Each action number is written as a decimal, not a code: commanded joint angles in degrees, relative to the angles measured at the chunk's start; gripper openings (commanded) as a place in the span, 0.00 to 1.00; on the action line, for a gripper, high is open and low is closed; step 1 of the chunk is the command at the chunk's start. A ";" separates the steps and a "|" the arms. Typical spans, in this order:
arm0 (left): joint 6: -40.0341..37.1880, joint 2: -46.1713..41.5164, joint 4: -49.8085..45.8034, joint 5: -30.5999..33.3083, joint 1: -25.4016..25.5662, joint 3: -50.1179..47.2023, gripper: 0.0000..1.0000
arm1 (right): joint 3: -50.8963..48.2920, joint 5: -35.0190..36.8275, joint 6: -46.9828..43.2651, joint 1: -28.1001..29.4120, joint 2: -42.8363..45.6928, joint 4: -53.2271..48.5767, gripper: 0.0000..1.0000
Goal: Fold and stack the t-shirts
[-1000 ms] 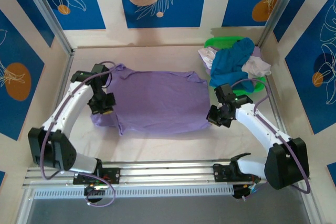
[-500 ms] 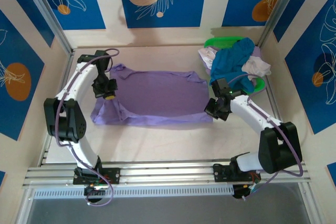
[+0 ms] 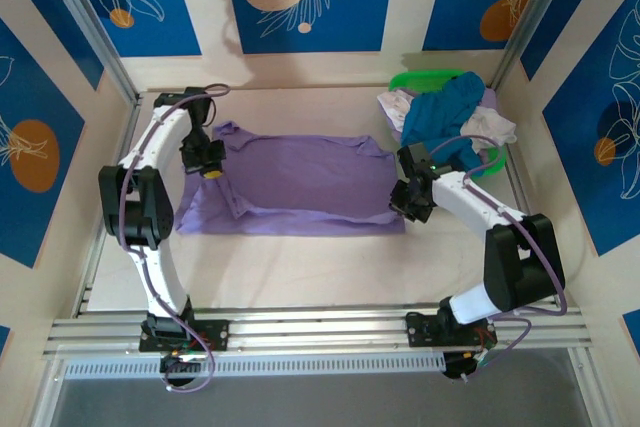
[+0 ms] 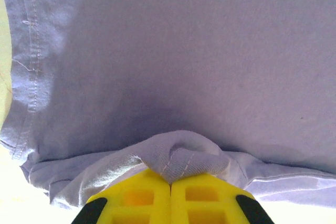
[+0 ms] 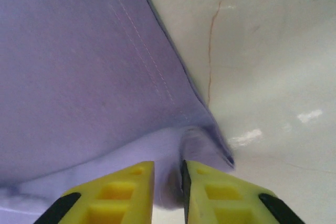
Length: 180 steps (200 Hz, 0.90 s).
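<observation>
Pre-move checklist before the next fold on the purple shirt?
1. Left gripper shut on purple shirt edge: ok.
2. Right gripper free of cloth: jaws slightly parted, cloth at the tips, cannot tell.
3. Shirt's near edge straight on table: ok.
4. Cloth flat at left gripper: not ok, puckered.
5. Teal shirt over green basket rim, apart from right arm: cannot tell.

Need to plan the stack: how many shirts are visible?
3 at least: purple shirt spread on the table, teal shirt and white shirt heaped in the basket; others may be hidden.
</observation>
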State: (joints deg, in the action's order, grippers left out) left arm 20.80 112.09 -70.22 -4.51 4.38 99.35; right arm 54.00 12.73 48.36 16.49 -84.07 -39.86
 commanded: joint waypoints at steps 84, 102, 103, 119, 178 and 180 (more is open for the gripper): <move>-0.40 1.23 0.83 -5.15 -5.17 3.86 0.28 | 2.57 -0.60 -2.72 5.06 6.08 -6.01 0.38; 0.07 -0.03 1.49 -6.11 -5.17 2.50 0.31 | 2.96 -1.50 -3.19 6.33 5.64 -6.02 0.39; 0.09 -0.12 1.57 -6.25 -5.17 2.33 0.31 | 3.00 -1.66 -3.19 6.39 5.57 -5.98 0.39; 1.48 -2.62 3.34 -7.92 -4.79 -1.21 0.44 | 2.79 -4.26 -3.04 7.13 4.47 -4.61 0.39; 5.52 -7.44 11.23 -10.11 2.91 -16.02 0.47 | 6.34 -5.88 -2.91 9.33 -1.73 -2.94 0.40; 5.67 -7.53 11.50 -10.15 3.13 -16.45 0.47 | 6.53 -5.88 -2.96 9.34 -1.85 -2.94 0.40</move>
State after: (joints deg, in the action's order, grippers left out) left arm 23.75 106.87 -62.48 -12.25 4.62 87.24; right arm 57.30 8.75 45.98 25.23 -84.73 -43.03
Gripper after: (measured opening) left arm 0.477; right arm 0.398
